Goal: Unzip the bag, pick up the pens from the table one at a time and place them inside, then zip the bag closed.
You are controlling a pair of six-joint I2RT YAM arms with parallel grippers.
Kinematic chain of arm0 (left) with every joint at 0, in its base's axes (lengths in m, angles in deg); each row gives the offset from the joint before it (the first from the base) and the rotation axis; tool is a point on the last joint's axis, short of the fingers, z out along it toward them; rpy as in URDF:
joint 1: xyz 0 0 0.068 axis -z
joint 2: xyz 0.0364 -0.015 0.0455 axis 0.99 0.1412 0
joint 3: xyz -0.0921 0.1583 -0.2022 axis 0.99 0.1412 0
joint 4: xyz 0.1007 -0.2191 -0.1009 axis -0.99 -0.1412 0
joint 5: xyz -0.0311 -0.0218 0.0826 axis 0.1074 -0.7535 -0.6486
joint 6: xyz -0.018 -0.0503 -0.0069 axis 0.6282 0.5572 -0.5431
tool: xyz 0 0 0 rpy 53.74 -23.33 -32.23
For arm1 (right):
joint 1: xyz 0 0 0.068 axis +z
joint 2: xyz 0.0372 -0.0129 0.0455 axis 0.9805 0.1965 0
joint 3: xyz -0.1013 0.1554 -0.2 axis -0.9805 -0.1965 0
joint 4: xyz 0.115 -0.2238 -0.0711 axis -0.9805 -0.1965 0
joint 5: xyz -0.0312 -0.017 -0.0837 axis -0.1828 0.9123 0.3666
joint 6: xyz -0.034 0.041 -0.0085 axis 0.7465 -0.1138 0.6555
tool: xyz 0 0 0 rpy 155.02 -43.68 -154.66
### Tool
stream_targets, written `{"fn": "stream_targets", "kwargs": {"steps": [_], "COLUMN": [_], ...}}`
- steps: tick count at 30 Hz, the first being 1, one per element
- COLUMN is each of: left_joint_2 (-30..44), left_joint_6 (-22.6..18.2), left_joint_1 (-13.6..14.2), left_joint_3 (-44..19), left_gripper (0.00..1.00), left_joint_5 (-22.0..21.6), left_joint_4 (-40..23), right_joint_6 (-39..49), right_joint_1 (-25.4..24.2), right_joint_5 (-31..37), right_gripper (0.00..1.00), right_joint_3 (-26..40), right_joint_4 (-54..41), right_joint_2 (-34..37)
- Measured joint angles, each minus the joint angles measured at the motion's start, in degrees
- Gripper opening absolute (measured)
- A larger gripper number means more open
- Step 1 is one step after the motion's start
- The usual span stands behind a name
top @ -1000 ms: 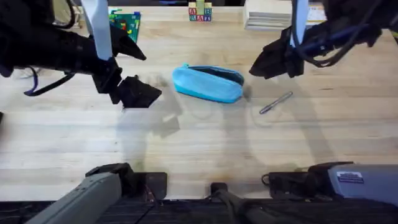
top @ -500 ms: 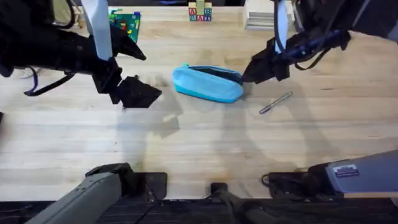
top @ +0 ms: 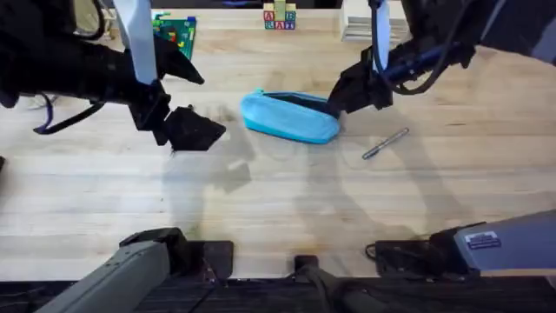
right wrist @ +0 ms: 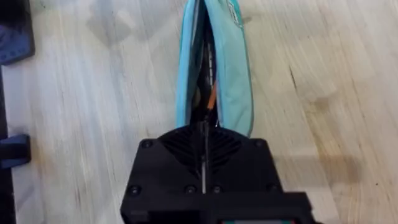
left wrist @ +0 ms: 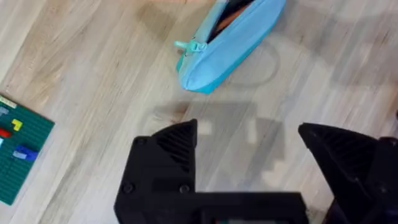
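The light blue bag [top: 287, 118] lies in the middle of the table [top: 278, 200] with its zipper open and a dark slit along its top. Its teal pull tab [left wrist: 182, 45] sits at the end facing my left gripper. The right gripper [top: 336, 101] is at the bag's right end and hangs shut [right wrist: 204, 134] just above the open slit of the bag [right wrist: 239, 81]. Whether it pinches anything is hidden. One dark and silver pen [top: 385, 143] lies on the wood right of the bag. The left gripper [top: 193, 130] hovers left of the bag [left wrist: 236, 40], open and holding nothing [left wrist: 249, 134].
A green brick plate [top: 176, 30] lies at the back left, also seen in the left wrist view [left wrist: 15, 143]. Letter blocks [top: 280, 17] and a white stack [top: 365, 22] stand along the far edge. Bare wood stretches in front of the bag.
My right gripper has moved left and down from beside the pen's far side to the bag's right end. The left arm, bag and pen have stayed put.
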Motion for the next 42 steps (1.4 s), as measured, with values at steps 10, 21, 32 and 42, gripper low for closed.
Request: {"fn": "stream_targets", "kwargs": {"steps": [10,21,32,42], "left_joint_2": [0.02,0.02,0.02,0.02], "left_joint_6": [0.00,0.00,0.00,0.00], "left_joint_1": [0.00,0.00,0.00,0.00], "left_joint_3": [0.00,0.00,0.00,0.00], "left_gripper": [0.994,0.993,0.993,0.993], "left_joint_5": [0.00,0.00,0.00,0.00], "left_joint_4": [0.00,0.00,0.00,0.00], "right_joint_6": [0.00,0.00,0.18,0.34], "right_joint_1": [0.54,2.51,2.51,2.58], "right_joint_5": [-0.15,-0.17,-0.22,-0.31], "right_gripper": [0.031,0.030,0.516,0.996], "right_joint_3": [0.15,0.15,0.15,0.15], "right_joint_4": [0.28,1.33,1.29,1.25], "right_joint_2": [2.21,5.38,5.35,5.35]}}
